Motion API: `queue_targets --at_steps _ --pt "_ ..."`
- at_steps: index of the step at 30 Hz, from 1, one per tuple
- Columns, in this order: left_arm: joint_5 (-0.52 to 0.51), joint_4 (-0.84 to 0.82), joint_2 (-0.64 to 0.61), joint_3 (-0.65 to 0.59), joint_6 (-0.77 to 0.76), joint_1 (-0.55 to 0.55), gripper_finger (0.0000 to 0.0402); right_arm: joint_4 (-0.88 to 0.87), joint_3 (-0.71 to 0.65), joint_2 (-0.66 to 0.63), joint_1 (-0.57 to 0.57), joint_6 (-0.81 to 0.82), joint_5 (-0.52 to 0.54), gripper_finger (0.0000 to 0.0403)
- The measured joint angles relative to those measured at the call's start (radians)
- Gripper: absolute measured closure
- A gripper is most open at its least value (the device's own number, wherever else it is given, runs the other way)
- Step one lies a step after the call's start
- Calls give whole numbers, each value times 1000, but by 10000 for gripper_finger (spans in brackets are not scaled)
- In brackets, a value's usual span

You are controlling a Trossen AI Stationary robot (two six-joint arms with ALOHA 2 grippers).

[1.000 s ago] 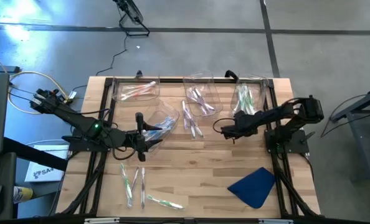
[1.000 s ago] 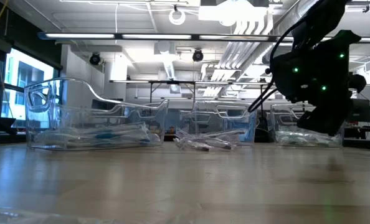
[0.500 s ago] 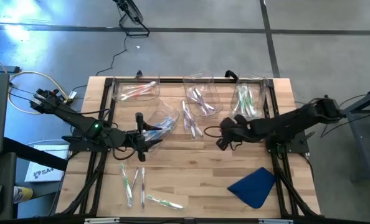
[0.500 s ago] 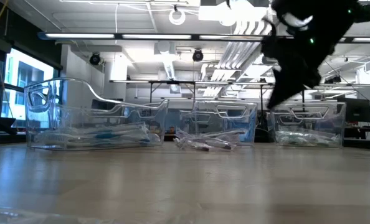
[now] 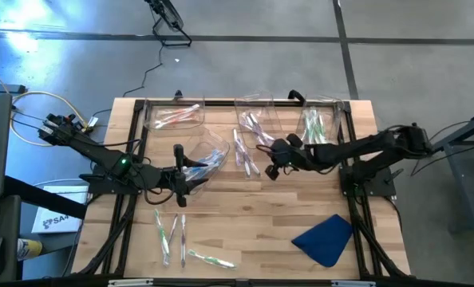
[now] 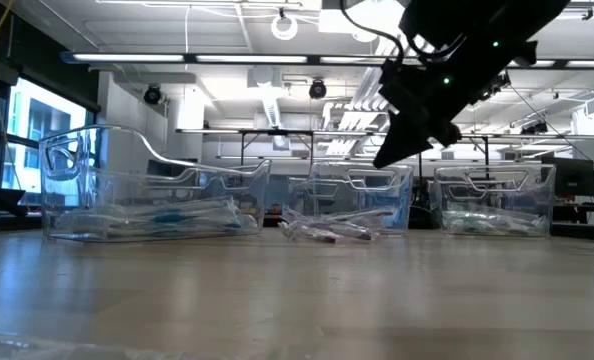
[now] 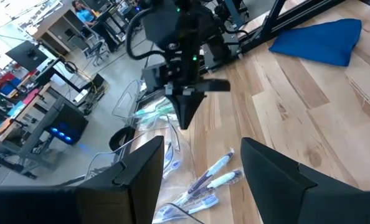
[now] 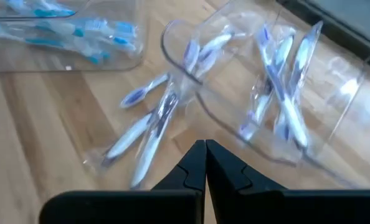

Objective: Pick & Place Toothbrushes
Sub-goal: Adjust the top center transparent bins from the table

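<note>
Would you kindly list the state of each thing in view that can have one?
Left end effector: open, empty, beside the blue-brush bin.
Right end effector: shut, empty, above the loose purple toothbrushes.
Loose purple toothbrushes: lying on the table outside their bin.
Green toothbrushes: lying loose at the near left.
Blue-brush bin: holds brushes.
Purple-brush bin: holds brushes.
Blue cloth: lying flat.

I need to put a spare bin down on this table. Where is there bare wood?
Free: the middle strip between the loose toothbrushes at the front left and the blue cloth. Crowded: the back, with the clear bins and the right gripper.
</note>
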Motion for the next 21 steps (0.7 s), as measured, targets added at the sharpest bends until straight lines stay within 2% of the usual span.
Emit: queue_targets --at_steps 6,13,21 --pt "0 0 0 0 0 0 195 21 0 44 -76 -38 -64 400" --pt "0 0 0 0 -4 0 195 41 0 64 -125 -53 41 400" --pt "0 0 0 0 -3 0 195 -35 0 64 -145 2 83 400"
